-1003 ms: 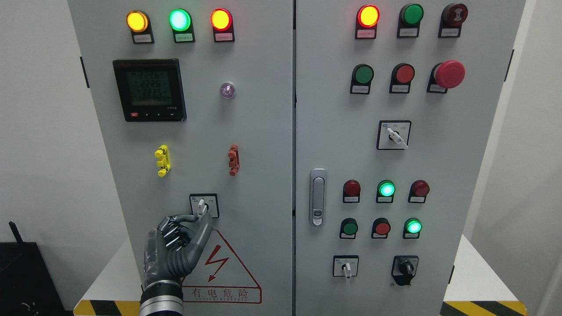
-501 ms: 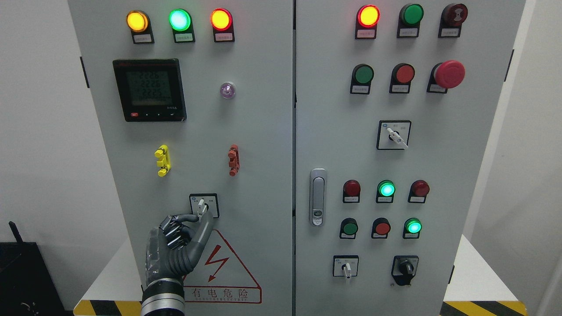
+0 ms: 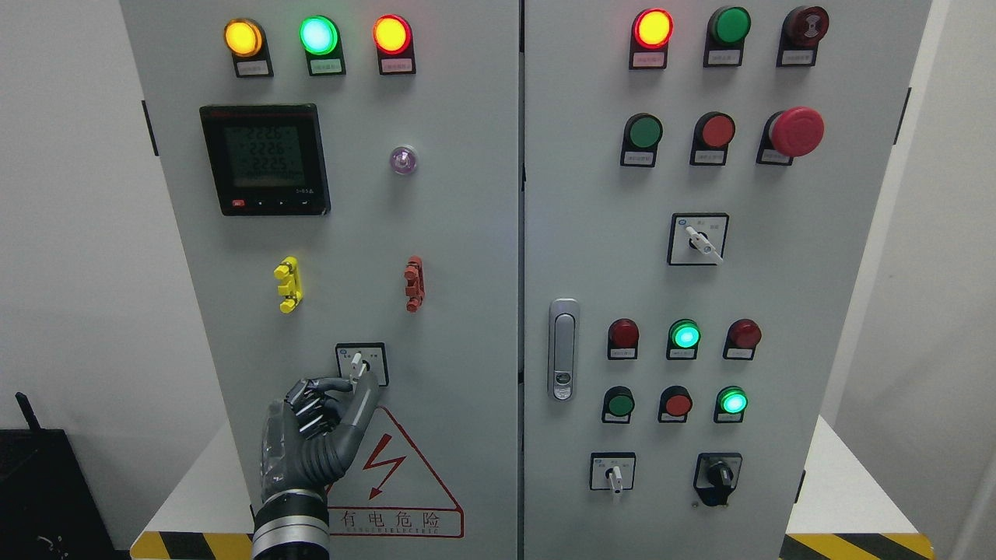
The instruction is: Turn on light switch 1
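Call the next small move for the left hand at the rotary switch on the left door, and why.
Probably close thumb and index finger on the rotary switch lever, then twist. The left hand sits just below it, fingertips at the lever's lower end, but a firm pinch isn't evident and the lever points almost straight up.

An industrial electrical room or test bay, set up around a control cabinet.

A tall grey two-door metal control cabinet [image 3: 498,233] fills the view, its doors studded with lit round yellow, green and red indicator lamps [image 3: 318,35], a black digital power meter with a greenish display [image 3: 264,159] at upper left, a big red mushroom emergency-stop button [image 3: 795,131] at upper right and small white rotary selector switches [image 3: 698,239]. Low on the cabinet's left door is a red triangular lightning-bolt warning sign with Chinese characters [image 3: 393,482]. Yellow-and-black hazard striping [image 3: 856,544] runs below the cabinet; plain white walls [image 3: 70,233] flank it.
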